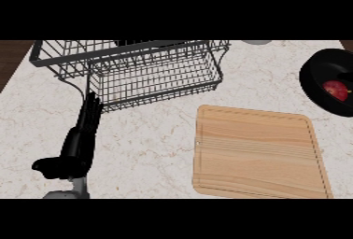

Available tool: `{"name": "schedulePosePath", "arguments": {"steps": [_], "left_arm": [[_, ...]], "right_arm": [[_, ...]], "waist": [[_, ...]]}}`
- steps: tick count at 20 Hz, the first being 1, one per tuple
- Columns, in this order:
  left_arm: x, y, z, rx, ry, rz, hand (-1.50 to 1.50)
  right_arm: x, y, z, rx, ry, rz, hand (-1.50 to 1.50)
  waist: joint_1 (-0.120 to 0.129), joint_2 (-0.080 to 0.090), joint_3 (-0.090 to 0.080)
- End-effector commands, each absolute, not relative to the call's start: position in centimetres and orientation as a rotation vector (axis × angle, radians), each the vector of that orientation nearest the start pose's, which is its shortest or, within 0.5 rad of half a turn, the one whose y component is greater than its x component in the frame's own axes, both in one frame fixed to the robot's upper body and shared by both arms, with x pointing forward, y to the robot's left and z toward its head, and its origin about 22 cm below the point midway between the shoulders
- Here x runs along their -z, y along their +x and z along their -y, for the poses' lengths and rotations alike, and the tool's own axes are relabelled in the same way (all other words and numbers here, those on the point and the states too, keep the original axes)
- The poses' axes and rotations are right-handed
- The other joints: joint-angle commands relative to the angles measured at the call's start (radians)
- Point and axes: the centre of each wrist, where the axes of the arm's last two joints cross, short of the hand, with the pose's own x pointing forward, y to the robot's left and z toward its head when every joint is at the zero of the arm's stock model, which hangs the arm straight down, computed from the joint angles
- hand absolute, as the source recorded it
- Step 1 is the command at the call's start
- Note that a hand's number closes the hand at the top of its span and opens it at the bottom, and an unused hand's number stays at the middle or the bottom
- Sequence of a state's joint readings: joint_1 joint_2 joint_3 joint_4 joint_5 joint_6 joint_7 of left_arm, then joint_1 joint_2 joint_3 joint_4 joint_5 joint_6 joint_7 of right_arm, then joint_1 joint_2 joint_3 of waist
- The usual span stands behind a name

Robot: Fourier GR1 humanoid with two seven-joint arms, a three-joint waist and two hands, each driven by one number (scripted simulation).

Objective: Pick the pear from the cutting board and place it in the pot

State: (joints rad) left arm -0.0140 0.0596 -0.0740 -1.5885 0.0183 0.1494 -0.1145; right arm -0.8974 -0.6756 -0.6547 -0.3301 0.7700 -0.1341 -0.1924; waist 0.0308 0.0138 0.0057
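Observation:
The wooden cutting board [258,154] lies at the right of the marble counter with nothing on it. A black pot [312,88] sits at the right edge, partly cut off by the view. Inside it rests a reddish fruit with a pale patch, the pear [336,89]. My left hand [77,144] shows at the lower left, open, its fingers straight and pointing up toward the wire rack and its thumb out to the left. It holds nothing and is well apart from the board. My right hand does not show.
A black wire dish rack [148,70] fills the upper left, its front edge close to my left fingertips. A pale round object [257,42] peeks in at the top edge. Dark wood [10,60] borders the counter at the far left.

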Motion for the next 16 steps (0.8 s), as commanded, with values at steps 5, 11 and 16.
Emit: {"name": "schedulePosePath", "arguments": {"steps": [5,11,16], "left_arm": [[-0.4,24.1,-22.0,-0.007,0.075,1.714,0.0],[-2.0,24.7,-21.6,-0.013,0.072,1.712,0.0],[-1.0,24.5,-21.3,-0.009,0.081,1.717,0.0]], "right_arm": [[-13.4,35.5,50.5,0.214,-0.875,1.514,-1.5],[-11.6,31.8,53.7,0.281,-0.925,1.542,-1.5],[-13.9,29.8,56.2,0.294,-0.903,1.601,-1.5]], "waist": [[0.006,0.006,-0.001],[0.005,0.004,0.0],[0.007,0.004,0.0]]}}
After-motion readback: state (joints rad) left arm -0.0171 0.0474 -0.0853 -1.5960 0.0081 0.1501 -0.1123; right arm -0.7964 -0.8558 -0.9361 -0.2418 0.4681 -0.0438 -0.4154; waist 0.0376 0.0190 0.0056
